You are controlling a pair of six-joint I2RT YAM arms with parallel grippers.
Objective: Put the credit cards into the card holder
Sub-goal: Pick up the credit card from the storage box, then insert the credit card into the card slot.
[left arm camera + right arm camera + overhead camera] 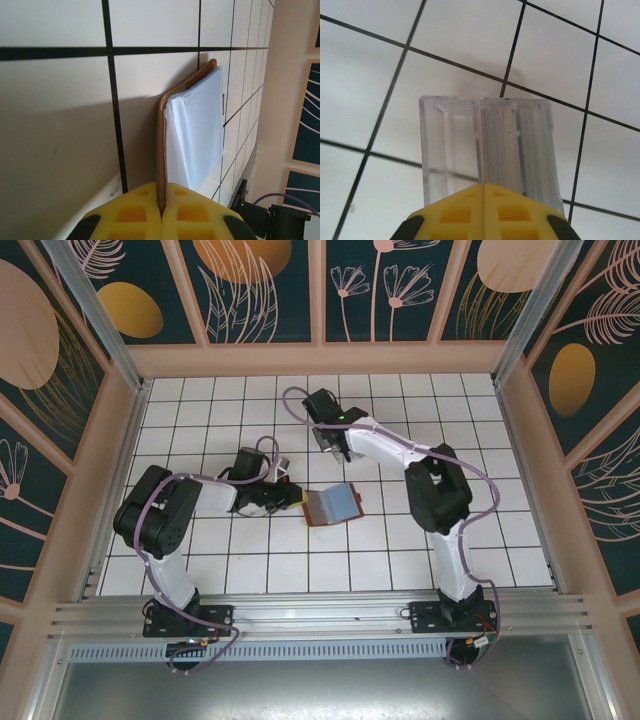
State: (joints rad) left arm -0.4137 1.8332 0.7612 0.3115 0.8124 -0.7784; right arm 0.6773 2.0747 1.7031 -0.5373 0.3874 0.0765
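Both jaws clamp shut, left on card holder [161,145], right above clear tray [451,145]

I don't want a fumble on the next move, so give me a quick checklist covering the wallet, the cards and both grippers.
1. Left gripper shut on the card holder flap: ok.
2. Card holder open, pocket exposed: ok.
3. Credit cards standing on edge in the clear tray: ok.
4. Right gripper shut above the tray's near edge: ok.
5. Single card pinched by the right gripper: cannot tell.

Two white-and-black arms [172,578] trail purple cables [296,393].
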